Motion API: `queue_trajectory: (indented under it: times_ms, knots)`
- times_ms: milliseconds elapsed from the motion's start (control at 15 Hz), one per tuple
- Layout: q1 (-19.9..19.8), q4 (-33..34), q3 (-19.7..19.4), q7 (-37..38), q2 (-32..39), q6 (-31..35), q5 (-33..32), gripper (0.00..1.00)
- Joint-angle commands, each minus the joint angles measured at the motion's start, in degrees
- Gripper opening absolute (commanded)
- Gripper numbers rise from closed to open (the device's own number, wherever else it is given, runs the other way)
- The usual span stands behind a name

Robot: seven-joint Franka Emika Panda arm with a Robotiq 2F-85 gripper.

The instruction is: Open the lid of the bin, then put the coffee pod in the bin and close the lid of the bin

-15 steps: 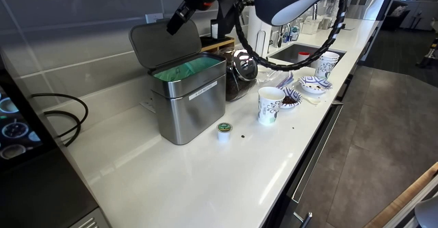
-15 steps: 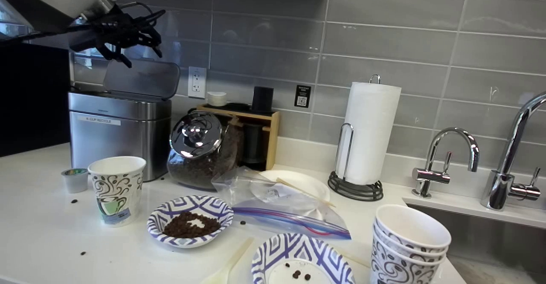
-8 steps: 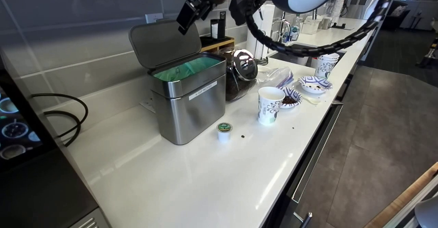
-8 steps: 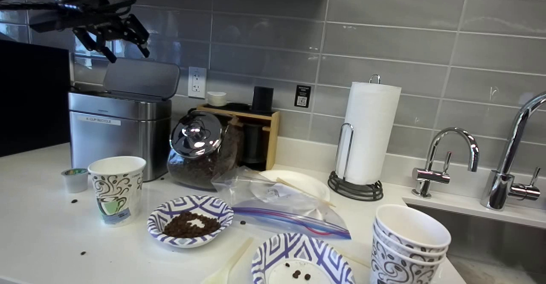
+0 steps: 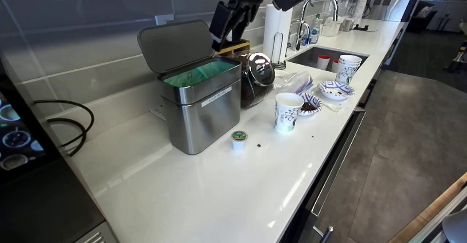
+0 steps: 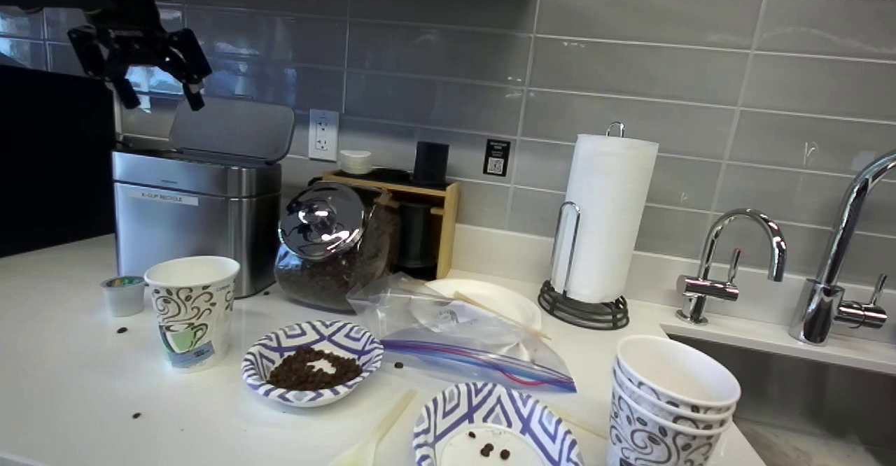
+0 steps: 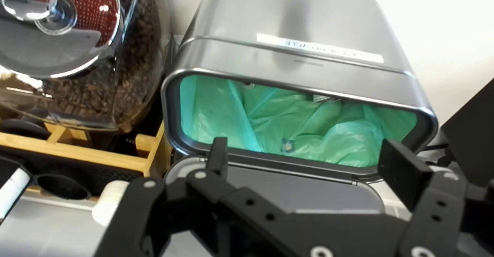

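Note:
The steel bin (image 5: 204, 122) stands against the wall with its green lining showing. It also shows in an exterior view (image 6: 189, 224) and the wrist view (image 7: 301, 14). Its dark grey lid (image 5: 177, 46) stands open, tilted back; it also shows in an exterior view (image 6: 231, 130) and the wrist view (image 7: 301, 189). The coffee pod (image 5: 239, 141) sits upright on the counter in front of the bin, also visible in an exterior view (image 6: 124, 297), but out of the wrist view. My gripper (image 6: 162, 99) is open and empty, above the bin; its fingers are wide apart in the wrist view (image 7: 307, 158).
A patterned cup (image 6: 190, 312) stands near the pod. A coffee bean jar (image 5: 254, 78) and a wooden rack (image 6: 448, 235) stand beside the bin. Bowls (image 6: 313, 392), a plastic bag (image 6: 448, 340), stacked cups (image 6: 672, 396) and a paper towel roll (image 6: 605, 221) are farther along.
The arm has swung, and the gripper has tilted to point more downward. It has shifted toward the left in an exterior view, staying open. The bin, raised lid and pod have not moved.

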Motion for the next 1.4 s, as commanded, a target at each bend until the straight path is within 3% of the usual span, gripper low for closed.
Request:
queue_trajectory:
  times_ms: [0, 267, 533, 800, 1333]
  knots:
    - [1.63, -1.76, -2.78, -6.39, -4.85, -9.70, 9.09, 1.00]
    - [1.75, -1.92, -4.03, -9.06, -5.80, -19.21, 12.33, 1.00]
    - [1.98, -5.74, -3.80, -9.84, -6.45, -19.51, 12.51, 1.00]
    - [2.47, -12.50, -2.72, -9.03, -6.81, -10.98, 9.29, 1.00]
    - [4.78, -22.96, -3.54, -13.62, -2.57, 17.45, 12.57, 1.00]
